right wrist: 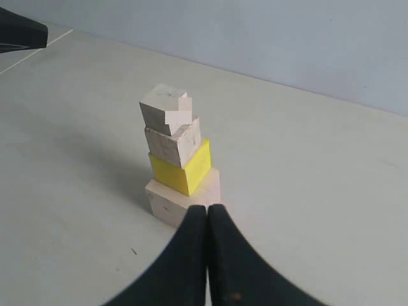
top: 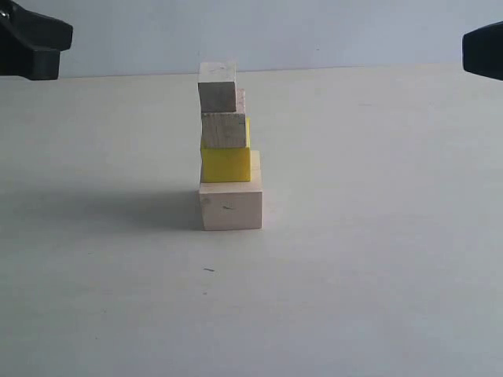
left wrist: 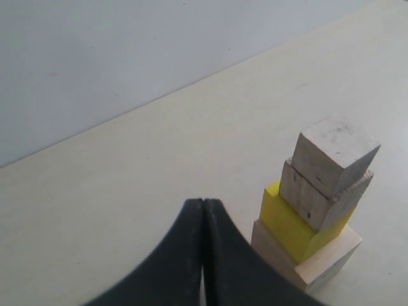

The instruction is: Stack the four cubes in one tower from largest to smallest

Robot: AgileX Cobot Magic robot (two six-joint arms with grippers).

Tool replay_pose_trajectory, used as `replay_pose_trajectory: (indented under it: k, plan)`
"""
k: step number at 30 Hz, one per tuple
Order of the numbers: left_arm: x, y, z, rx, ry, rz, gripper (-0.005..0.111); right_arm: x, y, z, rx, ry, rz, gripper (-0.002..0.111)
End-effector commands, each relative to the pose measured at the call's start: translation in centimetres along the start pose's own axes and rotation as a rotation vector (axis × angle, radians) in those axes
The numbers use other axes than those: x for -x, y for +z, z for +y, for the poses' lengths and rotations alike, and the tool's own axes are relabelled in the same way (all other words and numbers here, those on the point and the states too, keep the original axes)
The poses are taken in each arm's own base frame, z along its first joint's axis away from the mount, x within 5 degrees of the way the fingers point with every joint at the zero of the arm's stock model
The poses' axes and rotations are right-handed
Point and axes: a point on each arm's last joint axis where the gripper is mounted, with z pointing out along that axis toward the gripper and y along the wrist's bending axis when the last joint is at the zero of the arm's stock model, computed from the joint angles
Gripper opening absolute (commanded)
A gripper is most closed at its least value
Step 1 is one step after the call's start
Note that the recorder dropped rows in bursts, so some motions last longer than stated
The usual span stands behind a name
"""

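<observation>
- Exterior view puts the tower [top: 226,149] near the middle of the pale counter [top: 377,259], upright, with its long axis running straight up and down.
- At the bottom sits the large pale cube [top: 230,206], flat on the counter, with one face turned squarely to this camera.
- On it rests the yellow cube [top: 226,165], set towards the left side of the big one so that their left edges nearly line up. A strip of bare wood top shows to its right.
- Next up is a small wooden cube [top: 224,130], which covers most of the yellow top and leaves a sliver of yellow at its right.
- The smallest wooden cube [top: 218,88] crowns the stack. In the left wrist view it looks twisted a little against the cube beneath, their corners not lined up.
- The left end effector [left wrist: 203,205] has its two black fingers pressed together with nothing between them, and it hangs off to one side of the tower.
- The right end effector [right wrist: 207,210] is likewise closed tight and empty, with its tips pointing towards the foot of the tower.
- From the exterior camera the two end effectors show only as dark shapes at the upper corners, well apart from the stack.
- A plain light wall [top: 314,31] runs behind the counter.
</observation>
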Motion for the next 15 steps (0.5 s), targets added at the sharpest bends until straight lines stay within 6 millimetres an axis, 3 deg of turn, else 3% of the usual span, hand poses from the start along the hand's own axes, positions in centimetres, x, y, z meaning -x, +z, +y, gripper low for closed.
replay_pose_trajectory:
  k: [1,15]
  plan:
    - [-0.07,-0.11,0.07,0.009,-0.01,-0.006,0.0,-0.06,-0.11,-0.01,0.004,-0.002,-0.011,0.0]
    - [0.1,-0.65,-0.03,0.011,0.032,-0.013,0.0,-0.04,-0.11,-0.01,0.005,-0.002,-0.013,0.0]
